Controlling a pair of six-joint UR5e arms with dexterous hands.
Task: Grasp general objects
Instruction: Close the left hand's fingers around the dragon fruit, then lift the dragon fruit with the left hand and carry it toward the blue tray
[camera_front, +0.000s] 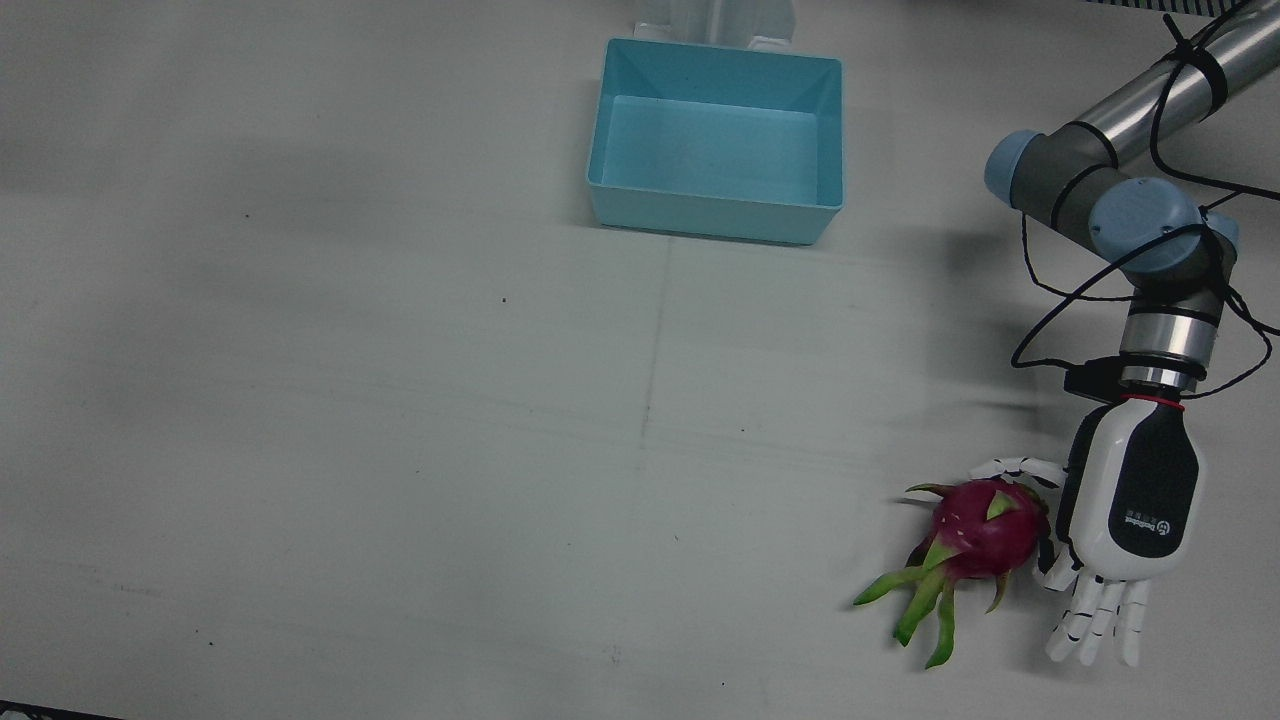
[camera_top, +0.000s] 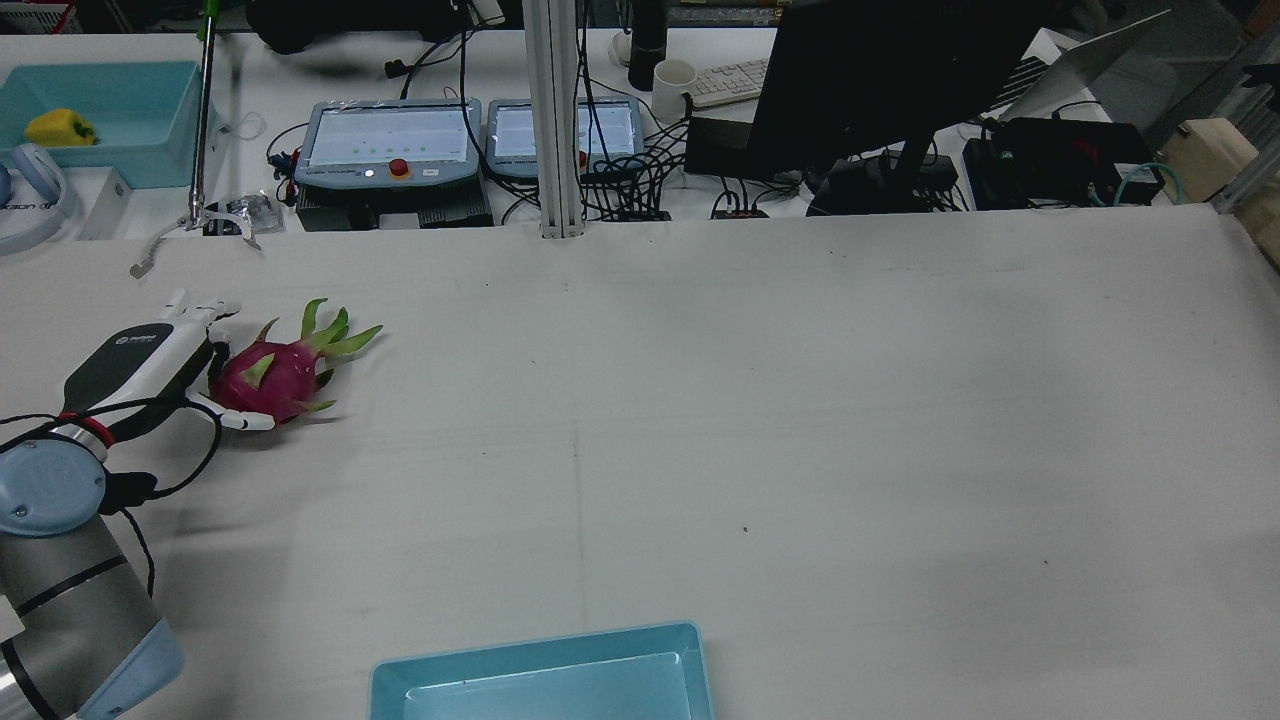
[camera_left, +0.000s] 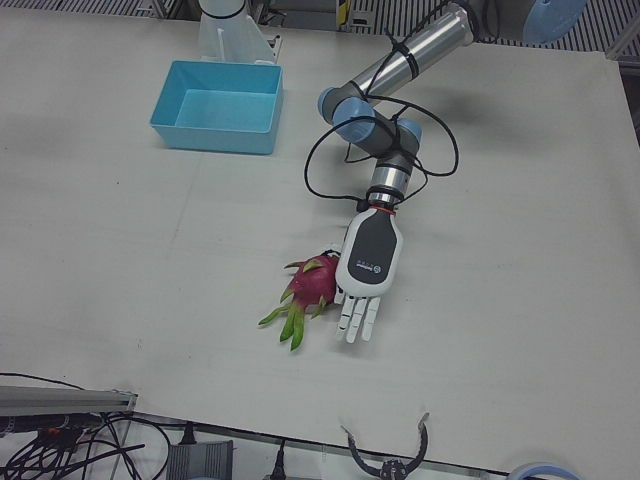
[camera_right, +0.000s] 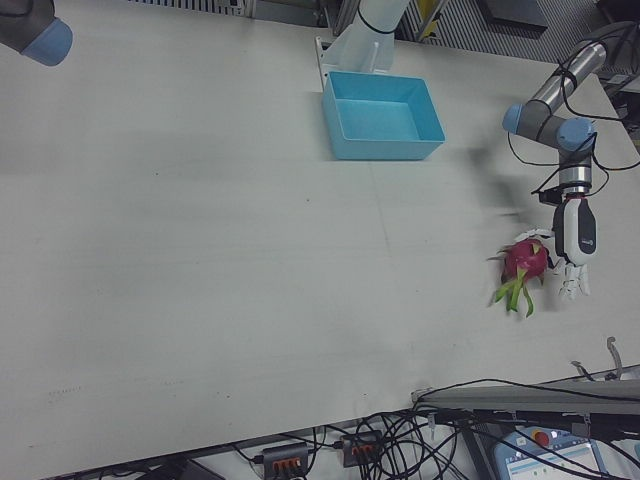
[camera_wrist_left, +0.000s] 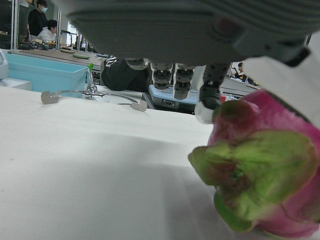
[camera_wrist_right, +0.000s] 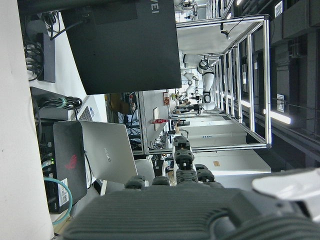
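**Left hand closing in on the dragon fruit**

The left hand (camera_front: 1125, 520) is lying low beside the dragon fruit (camera_front: 978, 530), fingers spread, thumb curling behind it, likely preparing to grasp. Farther off, the blue bin (camera_front: 716, 140) is sitting empty on the counter (camera_front: 400, 450).

front view overhead, rear view high behind, both sharing blue bin (camera_front: 716, 140), hand cameras close

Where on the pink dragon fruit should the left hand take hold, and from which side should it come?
Probably the round pink body of the pink dragon fruit, not the thin green leaf tips. It lies on its side on the white table, tips pointing away from the robot. The left hand is already beside it, so closing sideways around the body looks best.
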